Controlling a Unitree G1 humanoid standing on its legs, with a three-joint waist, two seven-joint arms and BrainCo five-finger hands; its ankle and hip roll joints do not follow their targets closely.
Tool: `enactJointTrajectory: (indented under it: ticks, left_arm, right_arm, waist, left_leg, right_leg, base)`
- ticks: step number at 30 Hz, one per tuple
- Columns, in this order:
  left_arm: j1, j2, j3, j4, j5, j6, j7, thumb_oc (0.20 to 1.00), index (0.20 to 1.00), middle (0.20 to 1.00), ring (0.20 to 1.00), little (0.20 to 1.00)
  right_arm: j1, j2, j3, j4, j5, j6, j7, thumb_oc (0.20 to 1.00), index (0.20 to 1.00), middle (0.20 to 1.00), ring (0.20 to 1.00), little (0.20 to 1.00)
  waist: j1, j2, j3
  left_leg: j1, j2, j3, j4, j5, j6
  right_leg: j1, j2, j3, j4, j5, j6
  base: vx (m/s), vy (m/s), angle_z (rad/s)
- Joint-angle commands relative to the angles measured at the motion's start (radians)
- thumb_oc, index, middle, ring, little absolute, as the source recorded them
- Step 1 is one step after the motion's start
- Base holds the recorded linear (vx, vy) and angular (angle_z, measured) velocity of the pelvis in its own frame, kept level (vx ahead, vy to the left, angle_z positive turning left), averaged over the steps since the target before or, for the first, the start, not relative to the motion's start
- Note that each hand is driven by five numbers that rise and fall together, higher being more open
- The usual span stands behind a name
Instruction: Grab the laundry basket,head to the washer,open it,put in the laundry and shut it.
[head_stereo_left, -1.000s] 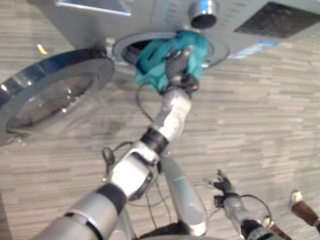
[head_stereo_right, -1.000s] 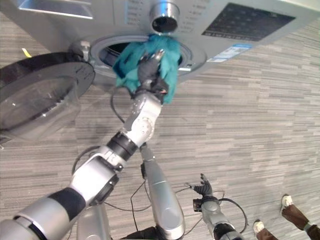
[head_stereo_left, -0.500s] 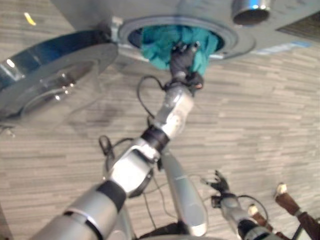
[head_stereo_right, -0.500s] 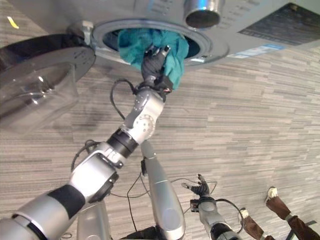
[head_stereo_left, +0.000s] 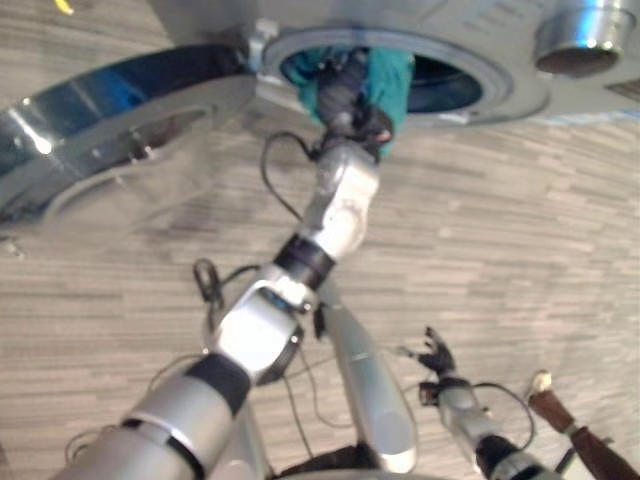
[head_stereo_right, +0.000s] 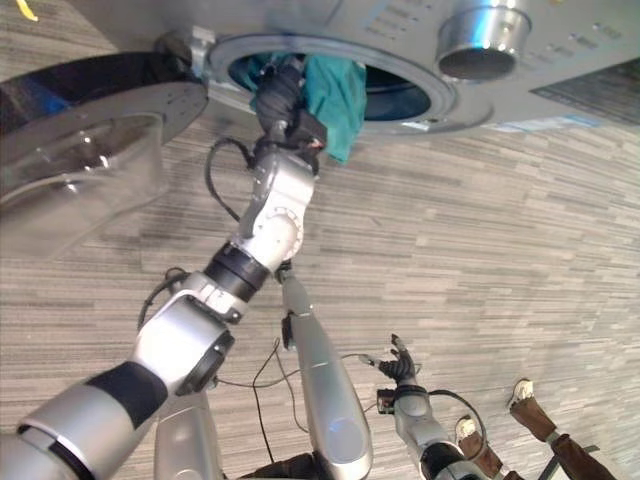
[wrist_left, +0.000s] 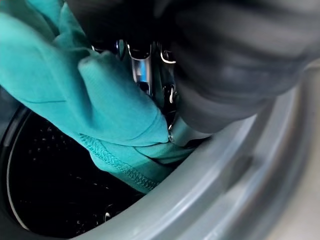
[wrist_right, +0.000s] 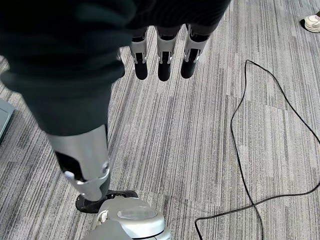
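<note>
Washer's round glass door (head_stereo_left: 110, 150) is open at 10 o'clock, left hand (head_stereo_left: 340, 95) clutching teal cloth (head_stereo_left: 385, 80) into the drum, door-shutting left.

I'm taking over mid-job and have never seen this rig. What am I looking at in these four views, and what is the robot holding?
The two wide views come from the humanoid's head, looking down. Its left hand reaches into the open washer, whose round door is swung aside. The close view from the left wrist shows that hand's fingers curled into a teal garment, half over the drum's rim. The right wrist view looks along the right hand, which hangs low with straight fingers over grey carpet, holding nothing. A person's shoe shows at the edge.
</note>
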Motion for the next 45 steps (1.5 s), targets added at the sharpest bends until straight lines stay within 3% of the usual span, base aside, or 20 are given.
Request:
enactJointTrajectory:
  ticks: [1, 8, 14, 17, 23, 25, 28, 35, 40, 45]
  left_arm:
    - [-0.172, -0.028, 0.031, 0.048, 0.007, -0.058, -0.015, 0.2, 0.2, 0.2, 0.2, 0.2]
    - [-0.189, -0.071, 0.052, 0.008, -0.061, -0.114, -0.022, 0.2, 0.2, 0.2, 0.2, 0.2]
    - [-0.113, -0.213, 0.035, -0.055, -0.105, -0.148, -0.033, 0.2, 0.2, 0.2, 0.2, 0.2]
    - [-0.132, -0.23, 0.048, -0.024, -0.102, -0.169, -0.007, 0.2, 0.2, 0.2, 0.2, 0.2]
    - [-0.222, -0.145, 0.15, 0.123, -0.162, -0.19, 0.021, 0.2, 0.2, 0.2, 0.2, 0.2]
    - [-0.268, -0.069, 0.219, 0.181, -0.201, -0.204, 0.026, 0.2, 0.2, 0.2, 0.2, 0.2]
    - [-0.298, -0.041, 0.244, 0.203, -0.207, -0.216, 0.037, 0.2, 0.2, 0.2, 0.2, 0.2]
    - [-0.307, -0.054, 0.219, 0.244, -0.093, -0.207, 0.107, 0.2, 0.2, 0.2, 0.2, 0.2]
    - [-0.361, 0.006, 0.213, 0.328, 0.061, -0.194, 0.233, 0.2, 0.2, 0.2, 0.2, 0.2]
    - [-0.403, 0.01, 0.211, 0.323, 0.042, -0.211, 0.22, 0.2, 0.2, 0.2, 0.2, 0.2]
  right_arm:
    - [0.055, -0.012, -0.016, 0.042, 0.044, 0.001, -0.019, 1.0, 1.0, 1.0, 1.0, 1.0]
    - [0.043, -0.011, -0.036, 0.041, 0.076, -0.007, -0.031, 1.0, 1.0, 1.0, 1.0, 1.0]
    - [0.01, 0.003, -0.048, 0.049, 0.14, -0.006, -0.047, 1.0, 1.0, 1.0, 1.0, 1.0]
    - [-0.002, 0.012, -0.032, 0.064, 0.171, -0.023, -0.048, 1.0, 1.0, 1.0, 1.0, 1.0]
    - [-0.012, 0.038, -0.012, 0.137, 0.187, -0.041, -0.043, 1.0, 1.0, 1.0, 1.0, 1.0]
    - [-0.025, 0.052, -0.01, 0.18, 0.186, -0.047, -0.046, 1.0, 1.0, 1.0, 1.0, 1.0]
    - [-0.022, 0.059, -0.014, 0.195, 0.191, -0.058, -0.053, 1.0, 1.0, 1.0, 1.0, 1.0]
    - [-0.045, 0.078, -0.002, 0.187, 0.194, -0.075, -0.063, 1.0, 1.0, 1.0, 1.0, 1.0]
    - [-0.05, 0.078, 0.005, 0.213, 0.187, -0.091, -0.065, 1.0, 1.0, 1.0, 1.0, 1.0]
    - [-0.03, 0.06, 0.001, 0.239, 0.171, -0.092, -0.064, 1.0, 1.0, 1.0, 1.0, 1.0]
  waist:
    - [-0.007, 0.009, -0.044]
    - [-0.028, 0.02, -0.063]
    - [-0.055, 0.029, -0.053]
    - [-0.062, 0.015, -0.053]
    - [-0.084, -0.019, -0.076]
    - [-0.088, -0.02, -0.086]
    - [-0.091, -0.013, -0.093]
    - [-0.104, -0.011, -0.104]
    - [-0.122, -0.028, -0.11]
    - [-0.137, -0.031, -0.116]
  left_leg:
    - [0.003, 0.122, 0.055, -0.002, -0.014, -0.021]
    - [-0.035, 0.16, 0.112, -0.002, 0.002, -0.05]
    - [-0.032, 0.212, 0.295, -0.002, 0.047, -0.065]
    - [-0.024, 0.227, 0.306, -0.002, 0.046, -0.079]
    - [-0.009, 0.265, 0.302, -0.002, 0.037, -0.101]
    - [-0.007, 0.284, 0.306, -0.002, 0.034, -0.107]
    - [-0.011, 0.297, 0.312, -0.002, 0.035, -0.111]
    - [-0.017, 0.317, 0.322, -0.002, 0.034, -0.116]
    - [-0.008, 0.336, 0.339, -0.002, 0.037, -0.121]
    - [-0.002, 0.348, 0.348, -0.002, 0.037, -0.122]
  right_leg:
    - [-0.127, 0.006, 0.014, 0.184, -0.151, 0.092]
    - [-0.16, 0.011, -0.028, 0.189, -0.16, 0.089]
    - [-0.178, 0.006, -0.065, 0.187, -0.154, 0.079]
    - [-0.181, 0.023, -0.075, 0.187, -0.149, 0.077]
    - [-0.173, 0.055, -0.09, 0.168, -0.14, 0.086]
    - [-0.182, 0.066, -0.094, 0.17, -0.14, 0.09]
    - [-0.198, 0.069, -0.1, 0.177, -0.144, 0.093]
    - [-0.219, 0.085, -0.107, 0.18, -0.143, 0.091]
    - [-0.225, 0.094, -0.107, 0.18, -0.137, 0.093]
    - [-0.231, 0.097, -0.107, 0.186, -0.141, 0.094]
  base:
    - [0.07, -0.178, -0.03]
    - [0.05, -0.143, 0.03]
    - [0.02, -0.059, 0.12]
    - [0.02, -0.107, 0.03]
    - [0.03, -0.119, -0.02]
    - [0.05, -0.101, -0.13]
    - [0.03, -0.048, -0.07]
    - [0.01, -0.024, 0.01]
    - [0.0, -0.022, -0.03]
    - [0.02, -0.027, -0.08]
